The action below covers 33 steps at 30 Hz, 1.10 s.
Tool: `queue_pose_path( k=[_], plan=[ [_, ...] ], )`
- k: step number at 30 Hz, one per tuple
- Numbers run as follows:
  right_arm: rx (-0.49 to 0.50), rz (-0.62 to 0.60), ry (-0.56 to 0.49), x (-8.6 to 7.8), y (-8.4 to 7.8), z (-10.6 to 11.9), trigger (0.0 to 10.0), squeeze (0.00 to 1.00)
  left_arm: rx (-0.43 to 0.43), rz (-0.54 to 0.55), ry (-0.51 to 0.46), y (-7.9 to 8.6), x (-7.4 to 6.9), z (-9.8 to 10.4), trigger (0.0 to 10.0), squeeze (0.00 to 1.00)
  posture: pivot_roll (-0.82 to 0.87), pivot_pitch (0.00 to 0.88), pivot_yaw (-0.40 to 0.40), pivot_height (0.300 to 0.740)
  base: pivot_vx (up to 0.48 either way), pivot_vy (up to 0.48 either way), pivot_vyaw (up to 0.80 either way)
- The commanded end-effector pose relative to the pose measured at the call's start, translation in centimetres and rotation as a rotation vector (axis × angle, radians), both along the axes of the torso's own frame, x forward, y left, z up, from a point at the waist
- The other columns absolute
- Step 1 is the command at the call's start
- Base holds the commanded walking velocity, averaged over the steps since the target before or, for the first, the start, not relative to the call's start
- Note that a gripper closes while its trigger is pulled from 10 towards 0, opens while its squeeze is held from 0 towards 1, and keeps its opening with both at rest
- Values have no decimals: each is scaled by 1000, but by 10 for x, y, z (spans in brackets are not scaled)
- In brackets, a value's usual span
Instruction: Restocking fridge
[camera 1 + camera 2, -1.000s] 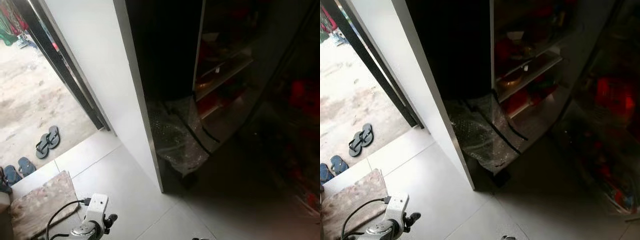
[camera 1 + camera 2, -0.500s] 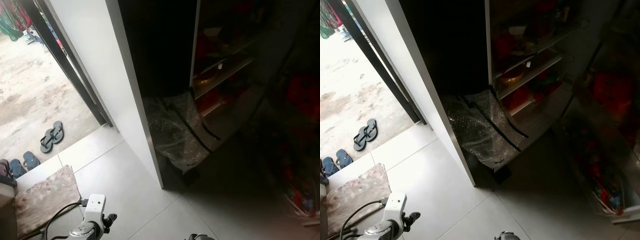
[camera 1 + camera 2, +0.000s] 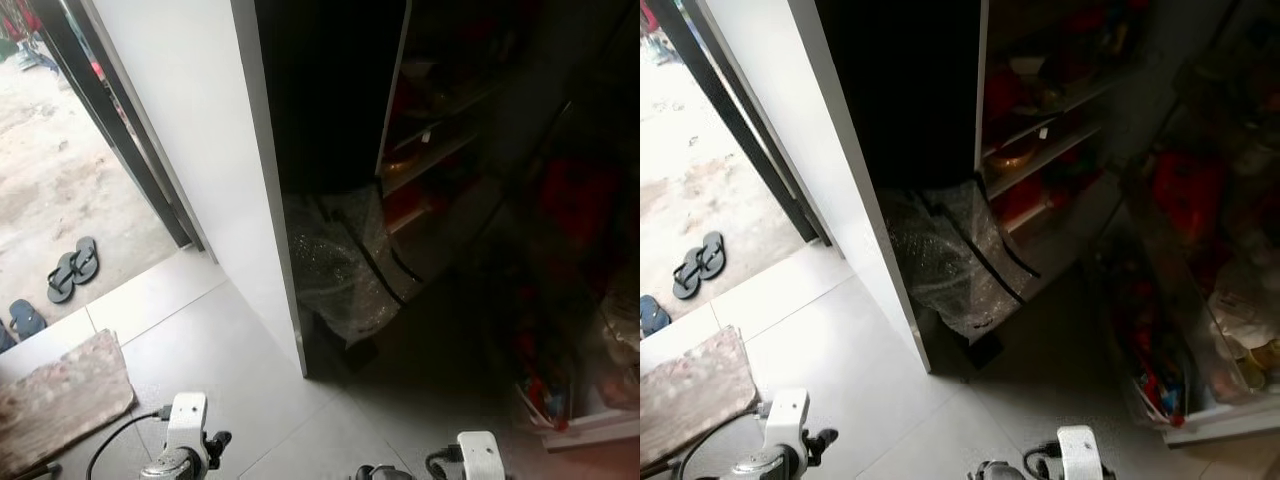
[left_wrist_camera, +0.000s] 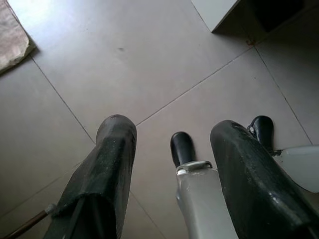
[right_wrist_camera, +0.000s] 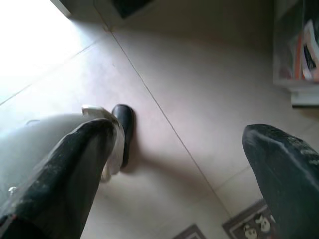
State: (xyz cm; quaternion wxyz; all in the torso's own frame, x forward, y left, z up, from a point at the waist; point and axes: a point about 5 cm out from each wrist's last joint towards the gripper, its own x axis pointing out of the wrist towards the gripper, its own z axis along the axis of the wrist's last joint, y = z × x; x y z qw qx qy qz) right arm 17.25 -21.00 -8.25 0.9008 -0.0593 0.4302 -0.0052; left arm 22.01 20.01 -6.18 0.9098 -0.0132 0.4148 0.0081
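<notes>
The fridge (image 3: 1040, 140) stands open ahead, dark inside, with shelves of red items and a round dish. Its door (image 3: 1200, 300) swings out on the right, with bins of red packets and pale wrapped goods. Bubble wrap (image 3: 945, 255) covers the fridge's lower front. Both arms hang low over the tiled floor, well short of the fridge. In the left wrist view my left gripper (image 4: 172, 127) is open with nothing between its fingers. My right gripper (image 5: 182, 132) is also open and empty, pointing down at the tiles.
A white panel (image 3: 200, 130) separates the fridge from an open doorway on the left. Sandals (image 3: 72, 268) lie outside the doorway and a mat (image 3: 55, 400) sits just inside it. Pale floor tiles (image 3: 230, 350) stretch in front of the fridge. My feet (image 4: 182, 147) are below the grippers.
The whole view has shifted: more of the fridge door's bins now show on the right. My right wrist has come into view at the bottom edge. Both grippers stay low.
</notes>
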Motion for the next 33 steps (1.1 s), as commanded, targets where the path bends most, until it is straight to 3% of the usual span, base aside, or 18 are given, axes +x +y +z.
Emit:
queue_pose_path(
  k=[1,4,15,27,33],
  plan=[
    [-5,26,-1,12,8,3,10000,0,16,9,32,7,-9,-4,10000,0,-36,118,39,740,0,0,0],
    [1,62,-12,24,16,8,10000,0,32,26,11,14,-4,0,10000,0,-12,105,53,740,0,0,0],
    [46,46,-15,26,22,8,10000,0,30,53,-14,14,8,7,10000,0,-17,84,77,740,0,0,0],
    [16,73,-3,19,10,6,10000,0,-17,71,-27,-6,14,7,10000,0,0,59,-20,740,0,0,0],
    [7,86,-36,36,12,15,10000,0,-17,100,-44,-1,17,10,10000,0,9,43,-25,740,0,0,0]
  ],
)
